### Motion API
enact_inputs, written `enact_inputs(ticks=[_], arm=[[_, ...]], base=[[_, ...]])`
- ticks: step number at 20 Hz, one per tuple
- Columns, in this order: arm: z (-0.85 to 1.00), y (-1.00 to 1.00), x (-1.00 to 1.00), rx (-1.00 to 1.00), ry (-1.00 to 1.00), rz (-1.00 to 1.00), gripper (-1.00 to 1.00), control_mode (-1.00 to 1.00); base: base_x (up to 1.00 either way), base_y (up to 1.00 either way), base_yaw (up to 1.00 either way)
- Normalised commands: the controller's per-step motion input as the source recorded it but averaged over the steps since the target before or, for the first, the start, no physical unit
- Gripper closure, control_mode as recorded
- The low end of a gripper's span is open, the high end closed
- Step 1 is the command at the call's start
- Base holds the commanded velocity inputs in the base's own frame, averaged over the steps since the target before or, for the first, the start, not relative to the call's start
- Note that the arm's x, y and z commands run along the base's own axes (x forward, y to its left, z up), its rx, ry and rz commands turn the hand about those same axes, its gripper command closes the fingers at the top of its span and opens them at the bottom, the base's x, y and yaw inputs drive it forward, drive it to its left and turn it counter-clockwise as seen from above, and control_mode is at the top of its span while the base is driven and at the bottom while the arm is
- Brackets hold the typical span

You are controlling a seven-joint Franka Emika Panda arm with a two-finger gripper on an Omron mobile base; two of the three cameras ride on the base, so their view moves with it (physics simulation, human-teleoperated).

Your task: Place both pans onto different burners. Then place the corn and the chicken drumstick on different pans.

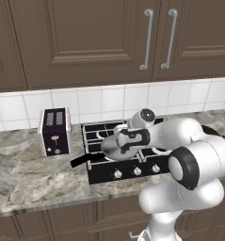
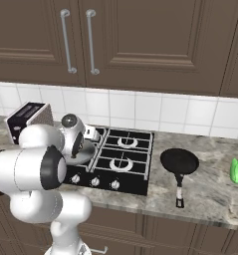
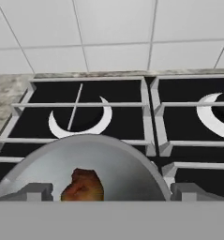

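The small orange-brown chicken drumstick [image 3: 84, 185] lies in the silvery-grey round pan [image 3: 108, 164] at the hand view's bottom centre, jaws spread wide above it. It looks light, firm and slippery, probably best pinched across the meaty end.

The arm [image 1: 189, 160] is glossy white, built of fat rounded segments that bulge like stacked capsules. Black rings mark the joints, and one round end cap is white inside a black rim. The hand [image 1: 132, 137] is white with a dark panel on its side and a grey disc on top.
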Motion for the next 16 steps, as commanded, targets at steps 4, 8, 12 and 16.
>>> enact_inputs(ticks=[4, 8, 12, 16], arm=[[0.0, -0.31, -0.03, 0.0, 0.03, 0.0, -1.0, -1.0], [0.0, -0.36, 0.0, 0.0, 0.05, 0.0, -1.0, -1.0], [-0.06, -0.35, 0.0, 0.0, 0.08, 0.0, -1.0, -1.0], [-0.11, -0.38, 0.0, 0.0, 0.1, 0.0, -1.0, -1.0]], base=[[0.0, 0.0, 0.0], [0.0, 0.0, 0.0], [0.0, 0.0, 0.0], [0.0, 0.0, 0.0]])
